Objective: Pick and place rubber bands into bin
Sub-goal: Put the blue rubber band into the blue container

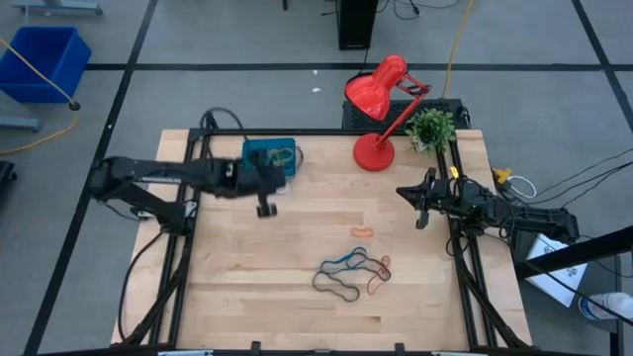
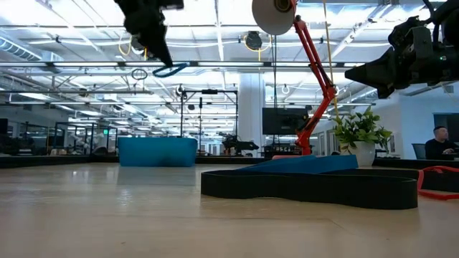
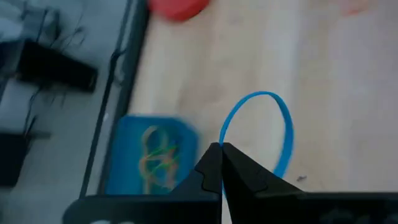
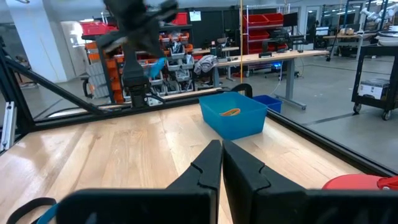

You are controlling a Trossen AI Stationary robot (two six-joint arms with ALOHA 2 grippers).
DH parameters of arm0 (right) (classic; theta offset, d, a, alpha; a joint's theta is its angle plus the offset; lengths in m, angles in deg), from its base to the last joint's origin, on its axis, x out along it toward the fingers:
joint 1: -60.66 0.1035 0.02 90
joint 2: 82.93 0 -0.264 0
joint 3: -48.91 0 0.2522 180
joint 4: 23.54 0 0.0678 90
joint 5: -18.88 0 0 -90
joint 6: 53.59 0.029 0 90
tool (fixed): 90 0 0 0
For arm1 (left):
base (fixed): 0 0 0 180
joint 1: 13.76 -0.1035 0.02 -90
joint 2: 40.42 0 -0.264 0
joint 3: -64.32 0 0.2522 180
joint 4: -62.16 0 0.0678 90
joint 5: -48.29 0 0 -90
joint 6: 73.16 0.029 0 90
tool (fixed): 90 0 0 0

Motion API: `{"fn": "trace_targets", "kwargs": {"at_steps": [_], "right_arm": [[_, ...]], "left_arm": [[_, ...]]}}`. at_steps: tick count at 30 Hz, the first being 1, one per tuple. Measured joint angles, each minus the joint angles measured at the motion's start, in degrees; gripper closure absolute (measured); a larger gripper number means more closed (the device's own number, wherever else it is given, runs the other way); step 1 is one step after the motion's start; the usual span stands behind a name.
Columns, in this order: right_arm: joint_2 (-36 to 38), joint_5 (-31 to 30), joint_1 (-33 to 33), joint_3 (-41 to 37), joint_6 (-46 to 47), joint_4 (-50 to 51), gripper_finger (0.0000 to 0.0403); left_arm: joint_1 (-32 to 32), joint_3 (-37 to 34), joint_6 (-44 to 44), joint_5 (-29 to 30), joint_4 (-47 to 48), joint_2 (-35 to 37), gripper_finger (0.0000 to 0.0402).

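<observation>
My left gripper (image 1: 265, 206) hovers high above the table, just on the near side of the teal bin (image 1: 269, 156), and is shut on a blue rubber band (image 3: 273, 106). The bin holds several bands (image 3: 155, 158) and rests flat on the table's far left part. A pile of black, blue and orange-red rubber bands (image 1: 351, 273) lies near the table's middle front, with one small orange band (image 1: 362, 231) apart from it. My right gripper (image 1: 423, 204) is shut and empty above the table's right side. My left gripper pinches the blue rubber band at one end of its loop (image 3: 224, 138) between its two fingertips, which point down. The band is lifted well clear of the table and sticks out below the fingertips as an open loop (image 2: 171, 69).
A red desk lamp (image 1: 381, 109) and a small potted plant (image 1: 431, 127) stand at the table's far right. A larger bright blue crate (image 1: 42, 61) sits on the floor beyond the far left corner. A person (image 2: 437, 140) sits in the room behind.
</observation>
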Motion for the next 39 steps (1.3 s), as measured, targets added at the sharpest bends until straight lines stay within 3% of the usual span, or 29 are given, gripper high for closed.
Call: {"fn": "trace_targets", "kwargs": {"at_steps": [9,17,22,30,39], "right_arm": [[0.0,0.0,0.0,0.0,-0.1,0.1,0.0394],[0.0,-0.1,0.0,0.0,-0.2,0.1,0.0394],[0.0,-0.1,0.0,0.0,-0.4,0.2,0.0394],[0.0,-0.1,0.0,0.0,-0.5,0.4,0.0394],[0.0,-0.2,0.0,0.0,-0.5,0.4,0.0394]], "left_arm": [[-18.7,0.0,5.1,-3.3,0.7,-3.2,0.0398],[-29.0,0.0,6.2,-6.7,-0.3,-11.3,0.0397],[-31.7,0.0,6.4,-10.8,-2.5,-17.1,0.039],[-32.4,0.0,7.9,-10.7,-3.7,-23.2,0.0397],[-32.3,0.0,7.4,-8.8,-7.7,-23.8,0.0349]]}}
